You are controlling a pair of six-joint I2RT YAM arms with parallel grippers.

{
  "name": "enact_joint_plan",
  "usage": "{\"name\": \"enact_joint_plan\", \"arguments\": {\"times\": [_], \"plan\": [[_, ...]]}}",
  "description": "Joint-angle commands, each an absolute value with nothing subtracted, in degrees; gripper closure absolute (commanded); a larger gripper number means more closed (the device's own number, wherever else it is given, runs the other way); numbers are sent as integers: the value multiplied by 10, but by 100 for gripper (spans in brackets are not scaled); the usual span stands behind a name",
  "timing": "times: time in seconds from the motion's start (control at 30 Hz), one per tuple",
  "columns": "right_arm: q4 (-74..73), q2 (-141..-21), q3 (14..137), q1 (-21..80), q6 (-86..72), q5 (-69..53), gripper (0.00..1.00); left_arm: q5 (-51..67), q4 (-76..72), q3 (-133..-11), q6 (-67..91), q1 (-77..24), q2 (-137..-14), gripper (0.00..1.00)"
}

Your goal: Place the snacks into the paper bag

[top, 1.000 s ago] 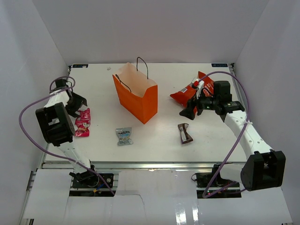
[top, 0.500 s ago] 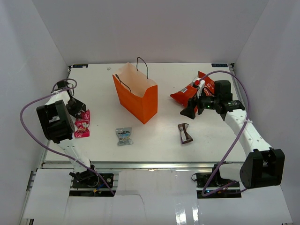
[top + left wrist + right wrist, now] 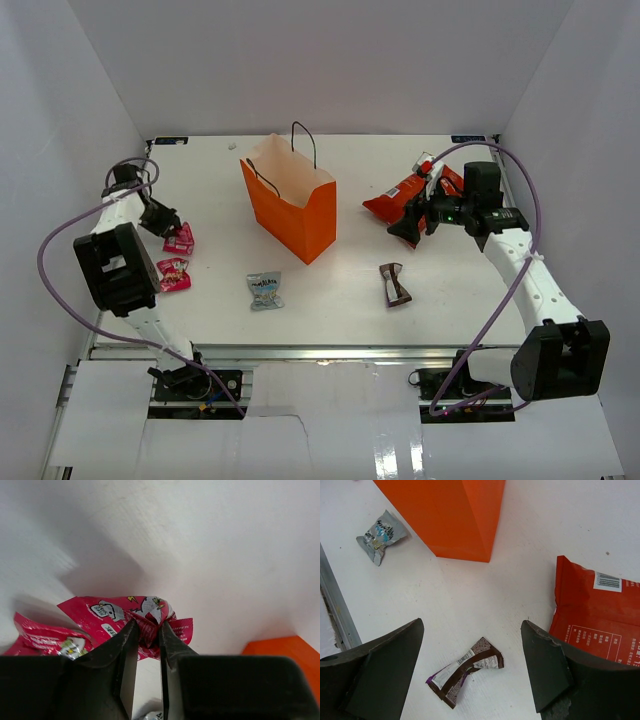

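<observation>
The orange paper bag (image 3: 290,205) stands upright and open-topped at mid-table. My left gripper (image 3: 172,232) is shut on a pink wrapper (image 3: 150,611), its crumpled middle pinched between the jaws. A second pink wrapper (image 3: 172,275) lies just nearer, also seen in the left wrist view (image 3: 42,636). My right gripper (image 3: 471,625) hangs open above the table, over a brown-white wrapper (image 3: 467,672), with the red chip bag (image 3: 597,615) at its right finger. A pale-blue wrapper (image 3: 265,290) lies in front of the paper bag.
White walls close the table on the left, right and back. A metal rail (image 3: 337,617) runs along the near edge. The arms' purple cables (image 3: 60,240) loop out over the table sides.
My left gripper has closed on the pink wrapper and shifted slightly towards the back. My right gripper has risen a little towards the chip bag, still open.
</observation>
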State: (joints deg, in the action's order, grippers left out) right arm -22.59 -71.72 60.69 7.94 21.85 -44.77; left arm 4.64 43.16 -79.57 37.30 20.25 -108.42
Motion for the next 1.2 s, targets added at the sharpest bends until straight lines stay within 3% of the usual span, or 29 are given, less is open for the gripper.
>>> {"name": "enact_joint_plan", "arguments": {"times": [0.0, 0.23, 0.37, 0.83, 1.17], "plan": [[-225, -723, 635, 76, 229, -457, 16, 103, 394, -799, 393, 204, -975, 90], [-236, -734, 655, 76, 235, -463, 16, 186, 349, -780, 439, 195, -838, 94], [-243, -739, 663, 75, 237, -464, 16, 227, 315, -828, 485, 166, -790, 95], [-247, -720, 649, 76, 237, -464, 16, 197, 301, -1127, 496, -61, -922, 95], [-248, -695, 630, 75, 242, -456, 16, 175, 305, -1094, 504, -140, -949, 92]]}}
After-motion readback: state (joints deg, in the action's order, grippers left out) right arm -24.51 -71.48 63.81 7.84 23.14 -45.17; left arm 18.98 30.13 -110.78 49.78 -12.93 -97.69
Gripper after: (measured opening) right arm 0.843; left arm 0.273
